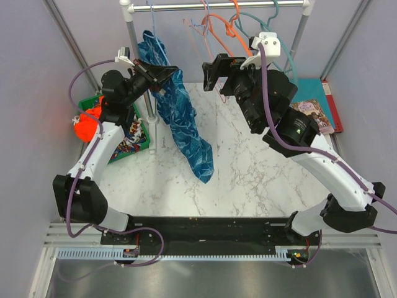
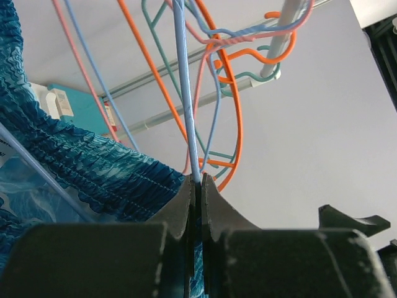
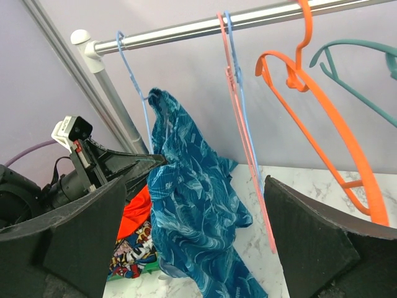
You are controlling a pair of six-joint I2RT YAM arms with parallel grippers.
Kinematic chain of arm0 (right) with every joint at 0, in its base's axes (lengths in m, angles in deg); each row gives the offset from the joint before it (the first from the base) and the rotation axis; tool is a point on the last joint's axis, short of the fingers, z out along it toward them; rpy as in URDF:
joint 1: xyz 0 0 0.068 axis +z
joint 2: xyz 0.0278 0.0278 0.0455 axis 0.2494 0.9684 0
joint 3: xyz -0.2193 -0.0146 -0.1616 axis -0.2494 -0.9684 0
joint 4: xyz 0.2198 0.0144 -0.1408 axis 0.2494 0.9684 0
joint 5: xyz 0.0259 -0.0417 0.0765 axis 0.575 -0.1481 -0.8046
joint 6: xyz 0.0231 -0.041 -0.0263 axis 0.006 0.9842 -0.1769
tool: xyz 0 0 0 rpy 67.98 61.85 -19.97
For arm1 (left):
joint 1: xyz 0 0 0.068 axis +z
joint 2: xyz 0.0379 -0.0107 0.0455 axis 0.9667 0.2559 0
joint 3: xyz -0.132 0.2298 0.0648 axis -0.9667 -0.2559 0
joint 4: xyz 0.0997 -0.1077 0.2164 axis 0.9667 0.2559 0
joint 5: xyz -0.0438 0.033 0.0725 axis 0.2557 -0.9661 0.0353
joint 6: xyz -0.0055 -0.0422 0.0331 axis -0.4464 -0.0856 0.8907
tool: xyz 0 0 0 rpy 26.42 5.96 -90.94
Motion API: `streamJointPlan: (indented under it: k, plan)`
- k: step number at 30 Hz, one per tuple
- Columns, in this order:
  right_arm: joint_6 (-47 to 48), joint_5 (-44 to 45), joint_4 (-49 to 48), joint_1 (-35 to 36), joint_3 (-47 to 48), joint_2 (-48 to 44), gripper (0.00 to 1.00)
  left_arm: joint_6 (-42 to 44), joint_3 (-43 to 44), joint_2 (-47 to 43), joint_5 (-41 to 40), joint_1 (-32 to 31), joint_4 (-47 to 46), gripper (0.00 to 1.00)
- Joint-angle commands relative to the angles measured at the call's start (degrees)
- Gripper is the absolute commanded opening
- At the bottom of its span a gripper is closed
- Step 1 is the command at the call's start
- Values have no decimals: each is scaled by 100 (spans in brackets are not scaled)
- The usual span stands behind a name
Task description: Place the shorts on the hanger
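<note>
My left tool point(image 2: 197, 185) is clamped on the hanger point(image 2: 188, 93), steadying it under the draped shorts point(image 1: 185, 124). My right tool point(image 3: 195, 181) hangs nearby, spread apart.

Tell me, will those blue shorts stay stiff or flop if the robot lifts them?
Probably floppy: the shorts hang in long limp folds from the hanger. Likely light, since that thin wire holds them. They might slide off, being only draped.
</note>
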Motion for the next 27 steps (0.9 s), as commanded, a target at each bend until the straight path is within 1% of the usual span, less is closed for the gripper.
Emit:
streamJointPlan:
  k: [1, 2, 3, 4, 5, 10, 11, 13, 17, 19, 20, 22, 23, 24, 25, 26, 27]
  plan:
    - [232, 212, -153, -23, -75, -345, 98, -101, -175, -257, -145, 73, -563, 24]
    - [249, 221, -162, -31, -110, -389, 98, -93, -271, -284, -145, 90, -555, 33]
    - [276, 195, -153, -23, -128, -424, 98, -49, -298, -310, -136, 99, -528, 46]
    - [311, 151, -145, -23, -154, -451, 98, -14, -325, -380, -136, 108, -424, 52]
    - [320, 142, -136, -23, -215, -521, 98, 30, -377, -442, -180, 116, -353, 61]
    - [390, 125, -101, -23, -488, -776, 98, 425, -571, -819, -180, 274, -72, 71]
    - [460, 107, -101, -23, -654, -898, 98, 496, -632, -968, -163, 310, 51, 75]
    - [548, 89, -100, -22, -822, -1031, 98, 820, -676, -1153, -136, 389, 209, 79]
    - [882, 89, -118, -14, -1287, -1443, 98, 1287, -764, -1645, -127, 599, 693, 93]
    - [1093, 159, -153, -23, -1402, -1602, 98, 1594, -808, -1953, -101, 793, 948, 95]
    - [1163, 168, -153, -23, -1490, -1750, 98, 1726, -791, -2050, 12, 863, 1062, 97]
    - [1444, 186, -153, -110, -1595, -2005, 98, 2287, -521, -2252, 118, 1013, 1745, 98]
    - [1506, 203, -153, -154, -1735, -2085, 98, 2542, -353, -2279, 154, 1222, 2148, 100]
    - [1559, 212, -153, -198, -1815, -2182, 98, 3092, -169, -2305, 232, 1285, 2492, 100]
    - [1672, 230, -145, -285, -1981, -2383, 98, 3411, 286, -2297, 390, 1320, 3287, 100]
    - [1717, 213, -136, -338, -2052, -2489, 98, 3719, 534, -2262, 435, 1355, 3704, 99]
    - [1761, 195, -118, -391, -2131, -2595, 98, 4340, 771, -2244, 540, 1382, 4056, 100]
